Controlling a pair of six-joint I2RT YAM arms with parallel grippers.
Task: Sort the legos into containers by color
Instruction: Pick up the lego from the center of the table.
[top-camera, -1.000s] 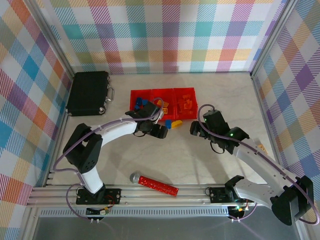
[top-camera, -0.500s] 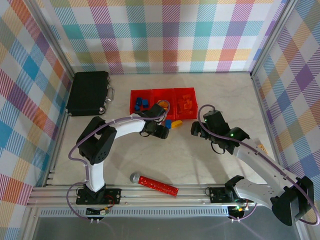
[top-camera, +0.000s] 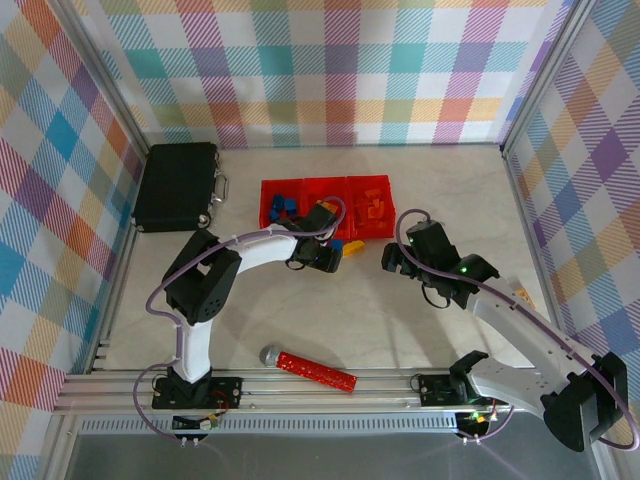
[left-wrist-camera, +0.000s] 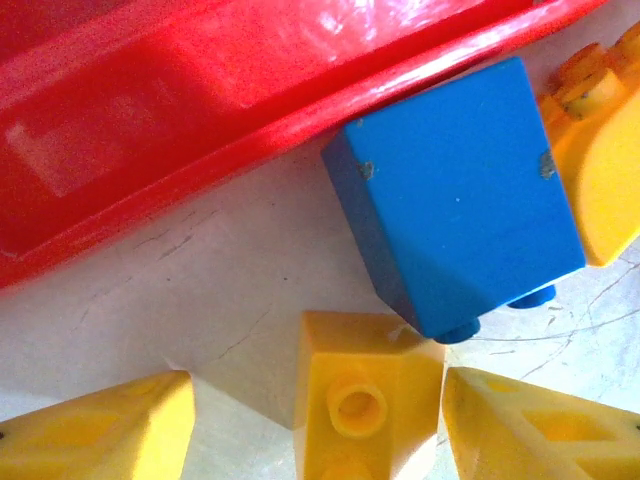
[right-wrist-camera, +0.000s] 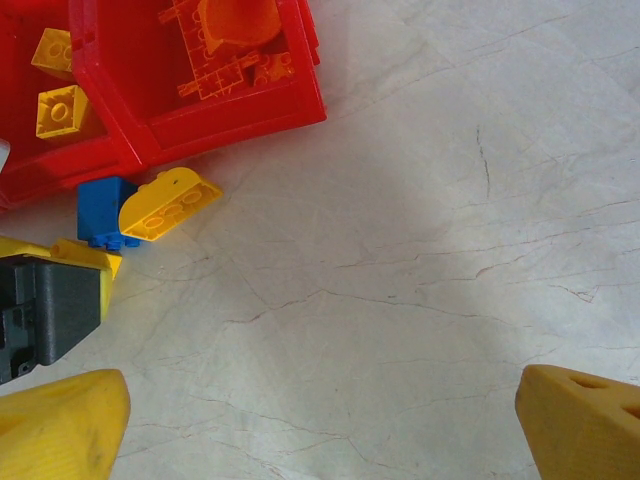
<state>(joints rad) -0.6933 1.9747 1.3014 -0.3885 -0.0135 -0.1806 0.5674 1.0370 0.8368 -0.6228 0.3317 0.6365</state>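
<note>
At the far left, the black case (top-camera: 175, 185) lies well apart from the work. The red containers (top-camera: 325, 208) stand in a row next to it, with blue bricks in the left bin, yellow in the middle and orange in the right.

Over the last second the left arm has brought the left tool (top-camera: 330, 255) down to the surface (top-camera: 300, 320) just in front of the containers' near wall (left-wrist-camera: 200, 120), and the jaws have been narrowing. In the wrist view the left tool (left-wrist-camera: 318, 405) now straddles a small yellow brick (left-wrist-camera: 365, 400). It is at a middling width, with a clear gap on one side and the other finger close enough that I cannot tell whether it touches. The grip is about to form, not yet made.

Just beyond it, a blue brick (left-wrist-camera: 455, 235) lies against the container wall, touching a curved yellow brick (left-wrist-camera: 600, 180) to its right.

By my reading, these three loose pieces are what remains to sort. The yellow one is next and belongs in the middle bin.

Further right, the right tool (right-wrist-camera: 320, 420) has not moved. It hangs wide and empty over bare surface. Near the front edge lies the red bar (top-camera: 315, 370), no part of the job.
</note>
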